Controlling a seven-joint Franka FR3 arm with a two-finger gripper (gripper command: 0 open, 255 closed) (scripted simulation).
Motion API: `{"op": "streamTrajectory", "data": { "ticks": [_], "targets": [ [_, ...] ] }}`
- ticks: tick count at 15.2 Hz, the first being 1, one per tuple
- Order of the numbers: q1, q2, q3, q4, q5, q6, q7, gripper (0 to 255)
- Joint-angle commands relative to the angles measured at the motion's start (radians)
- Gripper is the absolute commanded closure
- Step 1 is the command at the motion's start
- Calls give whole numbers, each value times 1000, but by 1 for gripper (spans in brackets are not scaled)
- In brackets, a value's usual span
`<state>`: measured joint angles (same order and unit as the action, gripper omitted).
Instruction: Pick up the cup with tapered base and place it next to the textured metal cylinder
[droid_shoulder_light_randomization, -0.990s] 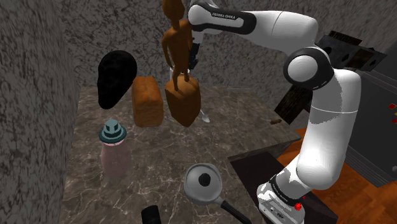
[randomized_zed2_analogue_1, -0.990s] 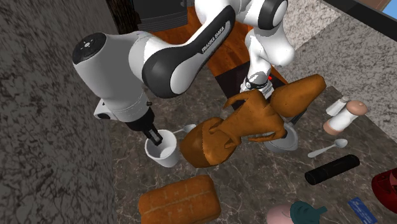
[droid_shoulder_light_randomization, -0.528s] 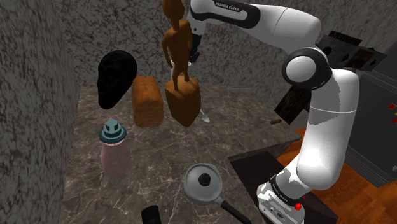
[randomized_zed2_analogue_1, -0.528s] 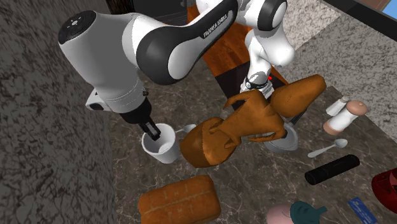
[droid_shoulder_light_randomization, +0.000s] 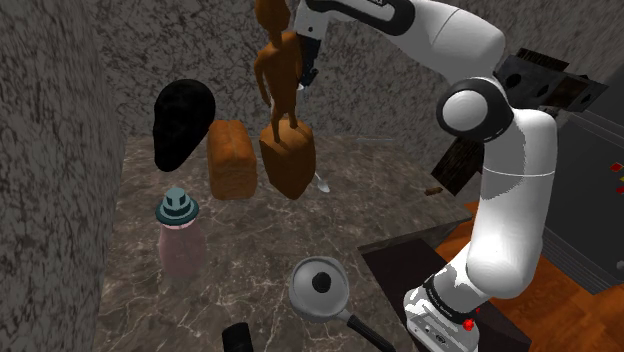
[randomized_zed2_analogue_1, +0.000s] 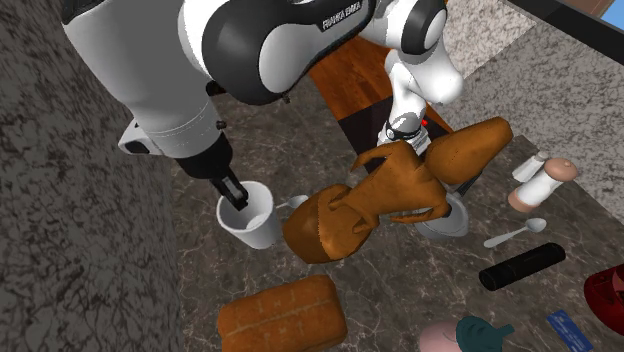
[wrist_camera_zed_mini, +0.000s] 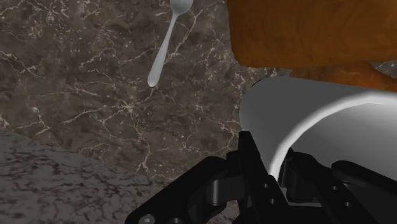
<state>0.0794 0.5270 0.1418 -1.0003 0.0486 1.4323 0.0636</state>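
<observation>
- Jaws: closed on the wall of the white cup (randomized_zed2_analogue_1: 255, 225), one finger inside the rim and one outside. A pinch on the wall suits a mouth that looks too wide for the jaws to span.
- Cup: held roughly upright at the second exterior view's left, just beside the brown carved figure (randomized_zed2_analogue_1: 385, 195). In the wrist view the marbled surface (wrist_camera_zed_mini: 95, 95) and a spoon (wrist_camera_zed_mini: 167, 39) lie well below the cup, so I judge it clear of the surface.
- Destination: the black cylinder (randomized_zed2_analogue_1: 520, 265), lying on its side at that view's right, is taken to be the target. It is well apart from the cup, with the figure between them.
- Assessment: lift in hand and carry not yet made; height is warranted to pass over the figure.
- Risk: a one-wall grip may let the cup tilt.
</observation>
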Motion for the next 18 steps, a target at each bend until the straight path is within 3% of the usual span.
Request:
{"op": "streamTrajectory", "data": {
  "ticks": [1,8,18],
  "targets": [
    [5,-48,4,-69,5,22,11,255],
    [43,-327,40,-480,43,165,86,255],
    [119,-602,113,-822,109,257,219,255]
  ]
}}
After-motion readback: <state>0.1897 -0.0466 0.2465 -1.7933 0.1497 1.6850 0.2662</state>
